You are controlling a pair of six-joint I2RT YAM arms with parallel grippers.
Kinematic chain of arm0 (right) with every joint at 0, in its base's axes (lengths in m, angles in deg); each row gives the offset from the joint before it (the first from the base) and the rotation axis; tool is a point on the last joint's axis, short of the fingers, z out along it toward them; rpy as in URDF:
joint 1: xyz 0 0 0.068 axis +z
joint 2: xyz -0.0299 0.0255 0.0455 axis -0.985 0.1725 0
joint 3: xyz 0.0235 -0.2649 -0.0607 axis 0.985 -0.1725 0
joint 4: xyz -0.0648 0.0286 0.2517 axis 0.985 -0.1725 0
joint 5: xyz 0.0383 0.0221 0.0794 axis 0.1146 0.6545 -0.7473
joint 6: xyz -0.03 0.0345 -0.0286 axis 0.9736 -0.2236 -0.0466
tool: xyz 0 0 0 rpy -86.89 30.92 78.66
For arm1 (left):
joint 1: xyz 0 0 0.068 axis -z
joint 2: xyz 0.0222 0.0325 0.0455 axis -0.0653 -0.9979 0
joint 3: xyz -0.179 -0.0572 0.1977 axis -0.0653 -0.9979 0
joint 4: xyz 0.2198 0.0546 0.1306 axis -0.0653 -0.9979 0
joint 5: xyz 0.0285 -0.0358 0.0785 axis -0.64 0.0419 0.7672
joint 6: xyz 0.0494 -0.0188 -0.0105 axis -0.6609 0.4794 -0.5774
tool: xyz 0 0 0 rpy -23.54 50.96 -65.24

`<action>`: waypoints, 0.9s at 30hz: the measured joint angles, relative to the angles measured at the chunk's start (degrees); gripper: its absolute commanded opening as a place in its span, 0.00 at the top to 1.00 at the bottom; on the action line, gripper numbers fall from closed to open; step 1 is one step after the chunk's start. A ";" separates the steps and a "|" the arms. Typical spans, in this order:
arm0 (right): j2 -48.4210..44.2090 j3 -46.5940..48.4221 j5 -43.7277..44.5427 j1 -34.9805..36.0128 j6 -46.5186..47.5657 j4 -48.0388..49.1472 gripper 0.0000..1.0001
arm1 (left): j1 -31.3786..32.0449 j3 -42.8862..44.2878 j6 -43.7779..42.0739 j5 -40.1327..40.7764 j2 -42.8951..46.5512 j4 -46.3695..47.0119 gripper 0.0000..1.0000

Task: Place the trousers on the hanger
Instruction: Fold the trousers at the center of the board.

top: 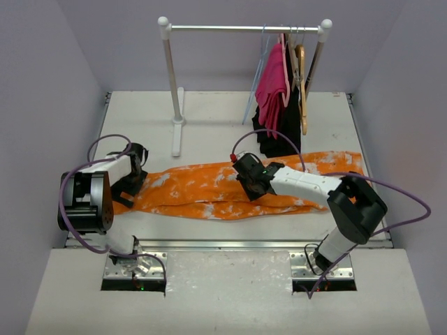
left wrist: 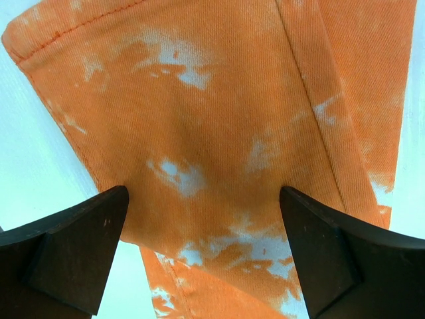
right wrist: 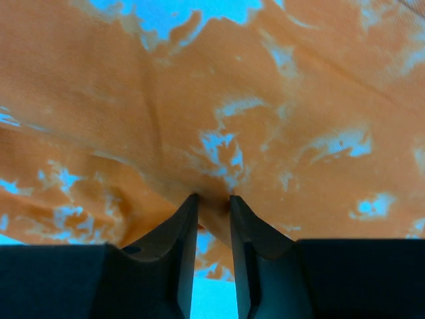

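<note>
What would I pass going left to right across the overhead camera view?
left gripper → rack's white post → right gripper → pink garment → wooden hanger. The trousers span most of that, so they have no single place.

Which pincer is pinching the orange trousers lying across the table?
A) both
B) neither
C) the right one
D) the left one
C: the right pincer is nearly closed, with a fold of the trousers nipped at its tips, while the left pincer stands wide open above the cloth.
</note>
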 measured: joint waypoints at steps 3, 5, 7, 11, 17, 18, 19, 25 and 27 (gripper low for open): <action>0.84 0.21 2.20 1.67 0.85 -0.17 1.00 | 0.00 0.04 -0.61 0.02 0.00 0.11 0.00; 0.37 0.06 2.97 2.27 1.44 -0.08 1.00 | 0.00 0.04 -1.21 0.04 0.00 0.30 0.00; -1.01 -0.50 3.28 2.48 1.76 -0.03 1.00 | 0.00 0.04 -1.67 0.05 0.00 0.47 0.00; -7.36 -1.98 2.46 2.47 1.95 -0.36 1.00 | -0.02 0.04 -2.63 0.08 0.00 0.82 0.00; -15.97 -2.11 1.08 2.44 1.72 -3.20 1.00 | -0.14 0.12 -3.41 0.08 0.00 1.13 0.00; -16.83 -2.11 0.43 2.44 1.58 -4.21 1.00 | -0.15 0.18 -3.51 0.09 0.00 1.05 0.00; -17.51 -2.11 -0.24 2.46 1.42 -5.19 1.00 | -0.15 0.25 -3.57 0.11 0.00 0.90 0.00; -19.88 -0.96 -3.84 2.48 0.65 -12.36 1.00 | -0.17 0.78 -4.13 0.41 0.07 0.47 0.00; -19.92 -0.37 -5.01 2.48 0.61 -14.54 1.00 | -0.17 0.83 -4.16 0.82 0.23 0.41 0.00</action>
